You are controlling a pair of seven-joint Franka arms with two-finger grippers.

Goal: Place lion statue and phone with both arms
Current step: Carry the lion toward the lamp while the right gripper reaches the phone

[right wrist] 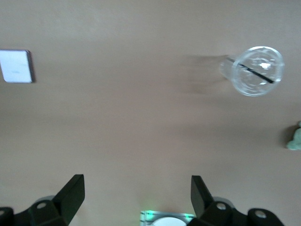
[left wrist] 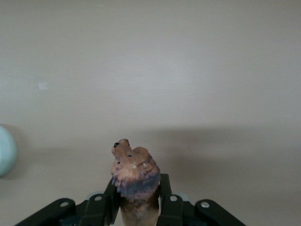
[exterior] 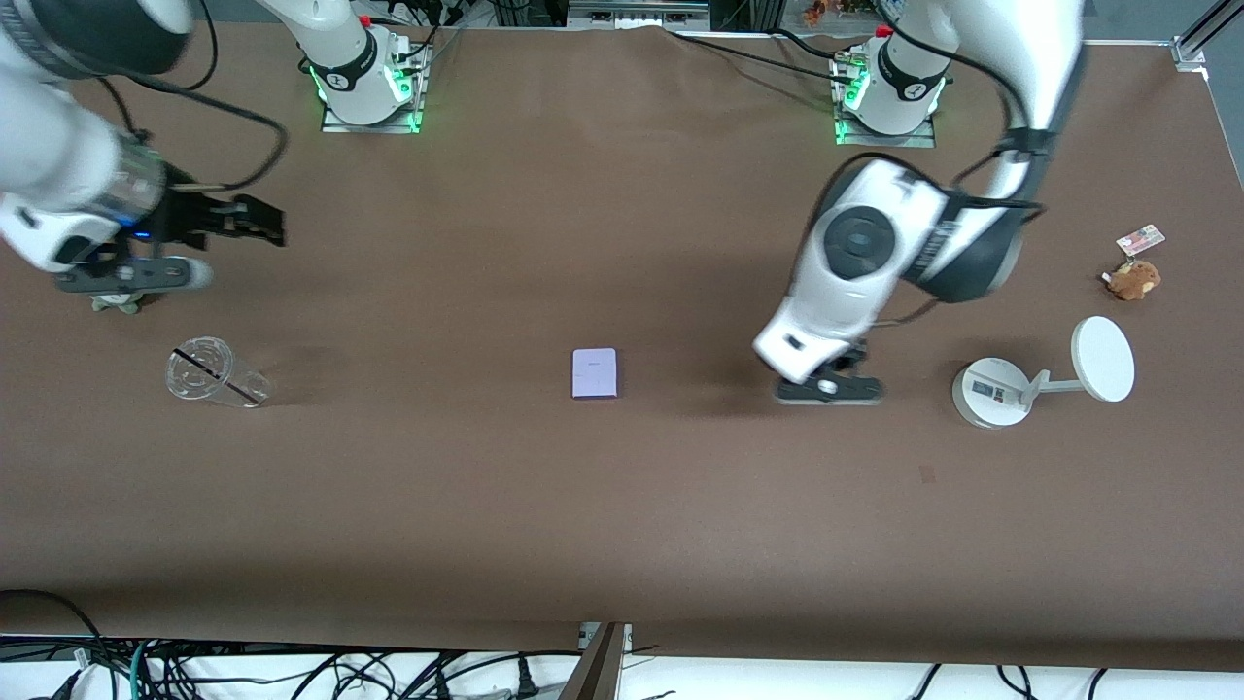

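The lion statue [left wrist: 134,169], orange-brown with a darker mane, stands upright between the jaws of my left gripper [left wrist: 137,187], which is shut on it. In the front view that gripper [exterior: 828,387] is low over the table between the phone and the white stand, and the hand hides the statue. The phone [exterior: 595,373], a pale lavender slab, lies flat mid-table, and the phone [right wrist: 16,66] also shows in the right wrist view. My right gripper [exterior: 262,222] hangs open and empty over the right arm's end of the table, and in its own view the right gripper [right wrist: 137,181] holds nothing.
A clear plastic cup [exterior: 214,372] stands upright near the right arm's end, with a grey-green plush [exterior: 117,303] under the right hand. A white stand with a disc [exterior: 1040,379], a brown plush [exterior: 1134,279] and a small card [exterior: 1140,238] sit toward the left arm's end.
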